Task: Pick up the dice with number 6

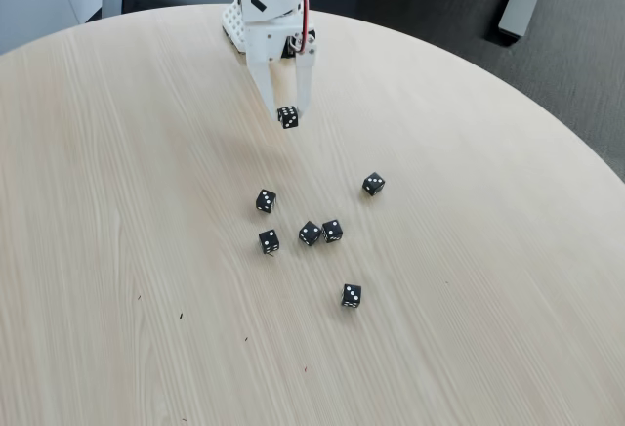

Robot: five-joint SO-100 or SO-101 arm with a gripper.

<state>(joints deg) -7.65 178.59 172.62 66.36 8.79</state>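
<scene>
One black die [288, 116] sits pinched between my fingers [287, 113] in the fixed view, held at the very tips, and from its shadowless hang against the wood I judge it is already off the desk [117, 250]. Its near face looks crowded with white pips, which fits the six, though at this size I cannot count them for certain.

Six more dice lie on the desk nearer the camera: one by itself to the right [373, 184], one at the left of the group [266, 200], one just below that [269, 241], a pair touching in the middle [320, 232], and one nearest the camera [352, 295]. All are well apart from the held die.

My job now is to keep the lift clean. The grip is only on the tips, so I would hold the squeeze steady and raise the arm slowly and straight, without any wrist twist that could roll the cube out. I would stay clear of the loose dice below and not relax the pinch until the lift is plainly done.
</scene>
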